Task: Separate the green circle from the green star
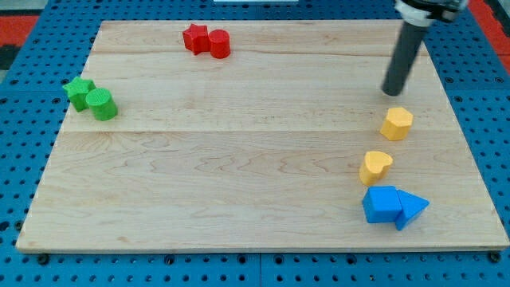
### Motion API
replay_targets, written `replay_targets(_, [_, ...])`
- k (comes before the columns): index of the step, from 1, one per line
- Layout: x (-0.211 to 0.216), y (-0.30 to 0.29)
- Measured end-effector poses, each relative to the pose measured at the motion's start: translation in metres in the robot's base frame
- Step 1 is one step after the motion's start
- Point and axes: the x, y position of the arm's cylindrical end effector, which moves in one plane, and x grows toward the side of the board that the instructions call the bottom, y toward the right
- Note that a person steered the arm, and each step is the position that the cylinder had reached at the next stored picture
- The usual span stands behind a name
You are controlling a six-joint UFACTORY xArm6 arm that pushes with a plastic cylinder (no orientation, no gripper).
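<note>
At the view's left, green circle [103, 104] touching green star [79, 92], my tip [391, 93] well apart, no fingers, touching nothing.

You would have seen a straight, dark grey rod [401, 57] of round section, smooth and unmarked, with a faint sheen down one side. It ended in my tip [391, 92], cut flat and blunt. At the view's top, the rod ran into a wider black collar [428, 9] edged by a pale ring.
</note>
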Motion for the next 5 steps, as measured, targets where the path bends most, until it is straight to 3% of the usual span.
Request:
replay_targets(1, [0.051, -0.031])
replay_targets(2, [0.070, -0.065])
replay_targets(3, [-0.001, -0.096])
replay_targets(4, [0.006, -0.239])
replay_targets(5, [0.100, -0.331])
